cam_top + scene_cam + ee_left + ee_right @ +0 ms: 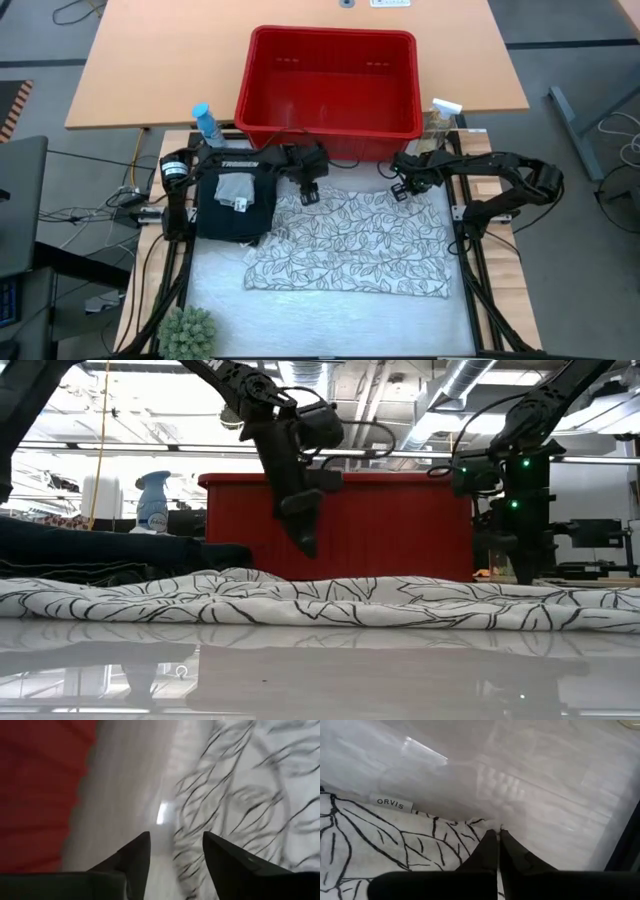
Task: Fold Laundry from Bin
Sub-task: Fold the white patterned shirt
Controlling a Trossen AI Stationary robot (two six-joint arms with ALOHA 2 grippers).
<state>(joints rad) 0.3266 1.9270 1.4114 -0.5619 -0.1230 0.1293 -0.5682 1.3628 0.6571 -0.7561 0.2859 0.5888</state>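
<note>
A white cloth with grey leaf print [355, 240] lies spread flat on the table in front of the red bin [330, 85]. Left of it, dark clothes [235, 215] lie folded in a neat stack with a small grey cloth [235, 188] on top. My left gripper [175, 850] is open and hangs just above the leaf cloth's far left corner, with nothing between its fingers. My right gripper [495, 831] is shut at the cloth's far right corner [400, 190]. My right gripper pinches the leaf cloth's far edge [482, 824] between its two fingertips, close to the far right corner. The fingers come from above, slanting down. The cloth lies on the table around the hold, only slightly raised at the tips.
A blue spray bottle [205, 122] stands left of the bin and a clear one [443, 112] to its right. A green plant [188, 332] sits at the near left corner. Bare table [330, 320] shows in front of the cloth.
</note>
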